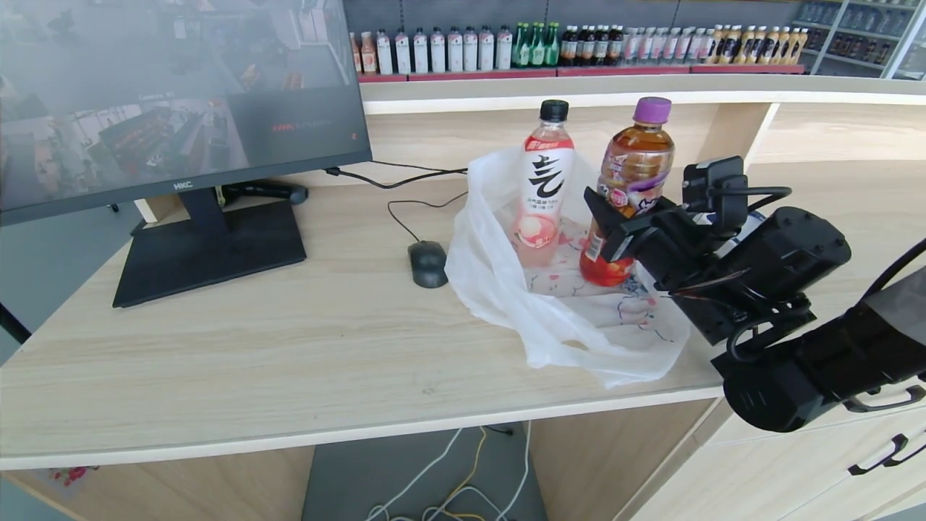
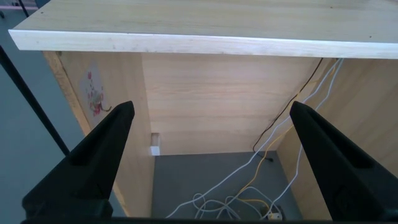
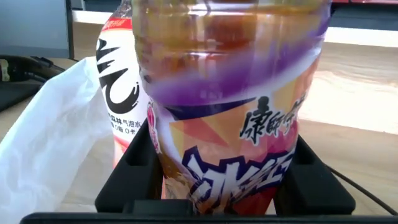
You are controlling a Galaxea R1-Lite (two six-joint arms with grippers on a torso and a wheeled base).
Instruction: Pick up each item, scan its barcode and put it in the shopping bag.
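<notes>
As things stand, the job looks close to finished. R gripper (image 1: 615, 230) is clamped round the lower body of the tea bottle (image 1: 635, 170) (amber, purple cap). That bottle stands upright in the mouth of the shopping bag (image 1: 481, 268), base at or on the bag's flattened plastic; can't tell if it's fully set down. In the right wrist view the black fingers (image 3: 127, 174) hug both sides of the tea bottle (image 3: 230, 93), label toward the lens.

Just beside it, on the robot's left, the pink bottle (image 1: 544, 188) w/ black cap also stands upright in the bag, no gripper on it, so that one reads as done. The bag is thin white plastic, slumped open on the wooden counter (image 1: 253, 347), walls low, so both bottles stick out well above it.

L gripper (image 2: 211, 107) hangs w/ jaws spread wide, holding nothing, below the counter's front edge and facing the cables (image 2: 249, 186) under the desk.

Judgement:
- 1 item bagged, 2nd at the bag & prob. only needs letting go.
- The 2 bottles are the only items I can make out; monitor (image 1: 173, 94) & mouse (image 1: 427, 263) sit further to the robot's left.
- Scan status of the tea bottle can't be read off.
- Left to do, prob.: release the R claw, then back off w/o tipping either bottle
</notes>
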